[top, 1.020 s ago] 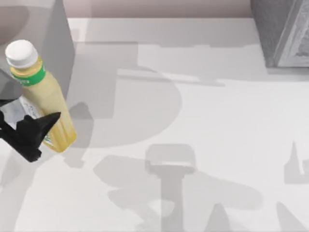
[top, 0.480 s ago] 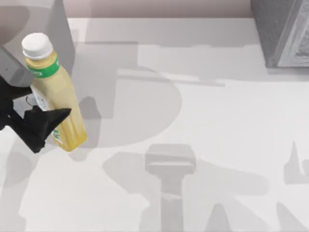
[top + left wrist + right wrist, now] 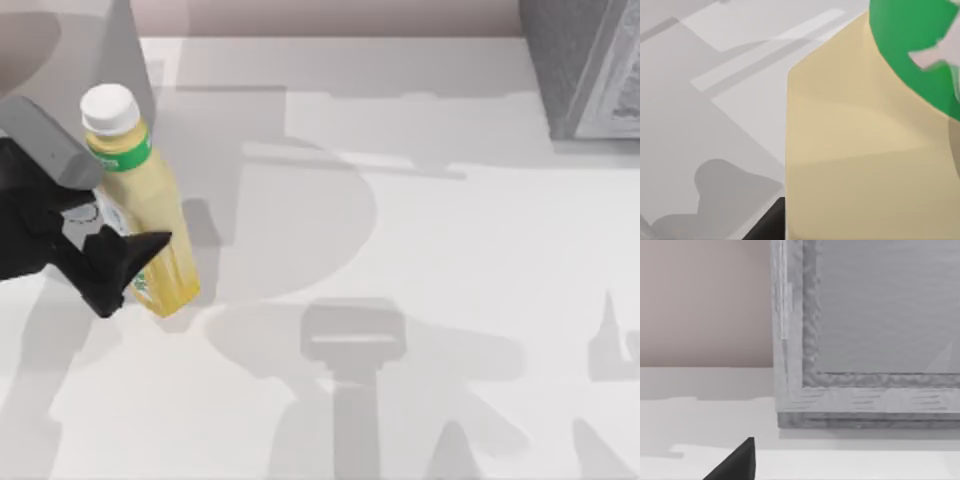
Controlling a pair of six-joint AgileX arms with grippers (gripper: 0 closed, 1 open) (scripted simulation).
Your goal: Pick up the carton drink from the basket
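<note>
Carton drink (image 3: 140, 205): slim clear bottle, pale yellow liquid, white cap (image 3: 108, 107), green neck band (image 3: 122, 155). Tilted, cap toward the far edge, base toward the near side; sits at the left of the white surface (image 3: 420, 250), its shadow just beside the base. Left wrist view: the yellow body (image 3: 860, 160) and green band close up.

Left pincer (image 3: 105, 250): black, clamped on the lower body of the bottle near its label, one dark finger (image 3: 125, 262) crossing in front.

Grey basket (image 3: 590, 65): far right corner, well apart from the bottle; its rim also in the right wrist view (image 3: 865, 395).

Right pincer: one dark fingertip (image 3: 735, 462) seen in its wrist view, near the basket; whether apart or together, cannot tell.
</note>
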